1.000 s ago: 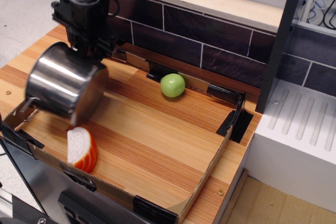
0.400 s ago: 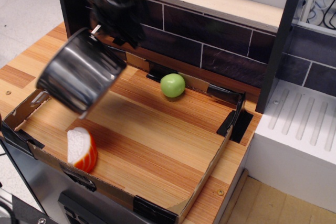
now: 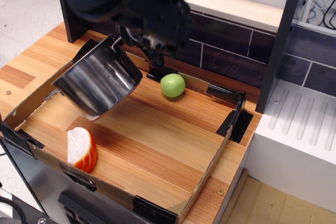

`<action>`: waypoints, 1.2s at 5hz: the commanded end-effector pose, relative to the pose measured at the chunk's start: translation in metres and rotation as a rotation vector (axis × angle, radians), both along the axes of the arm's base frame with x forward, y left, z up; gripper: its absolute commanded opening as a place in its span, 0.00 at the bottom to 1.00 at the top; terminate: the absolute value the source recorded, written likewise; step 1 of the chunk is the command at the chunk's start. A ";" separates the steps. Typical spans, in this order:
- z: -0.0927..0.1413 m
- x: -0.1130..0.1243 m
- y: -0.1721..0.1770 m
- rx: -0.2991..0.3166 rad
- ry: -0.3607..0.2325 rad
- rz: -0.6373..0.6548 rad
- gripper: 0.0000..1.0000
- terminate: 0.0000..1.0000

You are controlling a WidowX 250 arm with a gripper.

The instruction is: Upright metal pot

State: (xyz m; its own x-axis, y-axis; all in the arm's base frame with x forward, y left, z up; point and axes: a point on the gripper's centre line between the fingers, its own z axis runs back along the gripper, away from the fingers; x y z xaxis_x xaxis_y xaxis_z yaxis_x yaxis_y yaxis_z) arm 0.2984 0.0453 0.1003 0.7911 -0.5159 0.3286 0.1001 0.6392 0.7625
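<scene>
— Over the left half of the surface (image 3: 157, 145), what is seen first?

— The pot (image 3: 100, 80) is seen there, held clear of the wood and tilted, its mouth turned up and toward the left, its base turned down toward the near right. It is by far the largest loose thing in view.

— How is it held?

— The claw (image 3: 122, 42) is met at the far rim, at a small wire loop. The jaws appear closed on the wire loop, though blur and the dark arm leave the exact pinch hard to read.

— How can the pot be expected to handle?

— It is judged stiff and hollow, so no give is expected under the grip. Polished steel is slippery, and a thin loop offers little bearing, so a swing or slip about the pinch point is a risk while it hangs off-centre. Moderate weight is supposed, most of it below the grip.

— Where is hold best taken?

— The rim, one finger inside and one outside, is judged the sound place; the loops look too slight.

— And the smaller things?

— A green ball (image 3: 172, 85) lies near the back edge, just right of the pot and apart from it. An orange-and-white piece (image 3: 82, 149) stands at the near left, below the pot's base, not touched.
</scene>
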 end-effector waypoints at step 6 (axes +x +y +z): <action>-0.016 -0.014 -0.072 -0.091 -0.068 0.069 1.00 0.00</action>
State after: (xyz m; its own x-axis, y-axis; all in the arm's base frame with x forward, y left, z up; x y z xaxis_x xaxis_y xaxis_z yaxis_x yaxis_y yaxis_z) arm 0.2898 -0.0222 0.0829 0.8129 -0.4273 0.3957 0.0301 0.7094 0.7042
